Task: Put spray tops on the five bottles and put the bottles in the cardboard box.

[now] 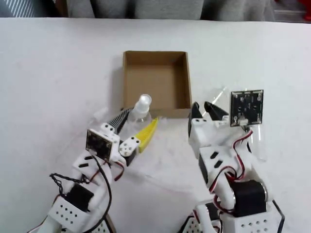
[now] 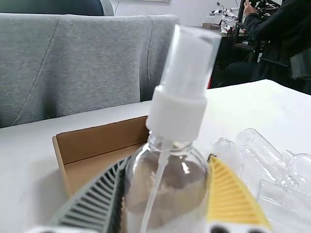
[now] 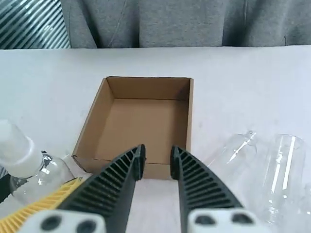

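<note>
One clear, round-bodied plastic bottle with a white spray top on its neck is clamped in the left gripper, pressed between the grey ribbed finger and the yellow ribbed finger. In the left wrist view the thin dip tube runs down inside the bottle from the spray top, with the grey finger on one side of the body and the yellow finger on the other.

The bottle is at the near left corner of the brown cardboard box, just outside its near wall. Its spray top leans towards the box rim. Whether its base touches the white table is hard to judge from these angles.

The box lies open in the middle of the table, its floor bare.

The right gripper is near the box's near right corner. Its two black ribbed fingers are a little apart with nothing between them, and they point at the near wall in the right wrist view.

Loose clear bottles with open necks lie on their sides on the table beyond the right gripper, well apart from the held bottle. Their exact number is unclear because the clear plastic blends into the tabletop. The left wrist view shows some of them past the yellow finger.

A grey upholstered seat stands behind the far edge of the table.
</note>
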Motion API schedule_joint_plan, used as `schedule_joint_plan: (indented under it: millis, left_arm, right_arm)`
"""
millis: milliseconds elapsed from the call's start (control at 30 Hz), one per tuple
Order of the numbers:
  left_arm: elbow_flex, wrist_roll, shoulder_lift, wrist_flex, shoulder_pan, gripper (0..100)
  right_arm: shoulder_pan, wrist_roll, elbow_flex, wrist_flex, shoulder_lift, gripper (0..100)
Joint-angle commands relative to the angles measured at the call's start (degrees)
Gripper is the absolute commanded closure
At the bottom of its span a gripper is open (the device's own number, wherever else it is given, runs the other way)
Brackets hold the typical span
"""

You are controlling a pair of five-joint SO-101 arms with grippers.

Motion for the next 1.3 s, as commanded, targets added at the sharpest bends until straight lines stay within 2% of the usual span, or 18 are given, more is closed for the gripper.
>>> schedule_joint_plan:
  millis: [0,233,367,533,700,967,1267]
  left_arm:
    - [-0.3,-0.3,-0.9,0.1,0.6,89]
    - [-0.3,-0.3,-0.9,0.1,0.6,89]
    - [-0.3,-0.3,-0.9,0.1,0.6,89]
    - [-0.3,-0.3,-0.9,0.0,0.6,89]
    - [-0.3,-0.4,-1.1,-1.1,-2.9,89]
    - [-1.1,-0.3,-1.1,-10.3,-5.1,89]
    - [-14.5,0.0,-0.5,-10.9,-9.7,89]
  right_arm:
    - [0.0,0.4,1.9,-1.6,-5.8,92.8]
    - [0.0,2.0,9.1,-7.2,-14.5,92.8]
    - [0.4,5.3,11.5,-7.1,-15.1,92.8]
    - [0.5,5.6,14.7,-7.1,-15.5,92.8]
    - [1.0,5.6,19.6,-7.1,-15.5,92.8]
    - [13.2,5.7,30.7,-15.9,-15.5,92.8]
    - [21.1,5.3,43.6,-27.5,-15.5,93.2]
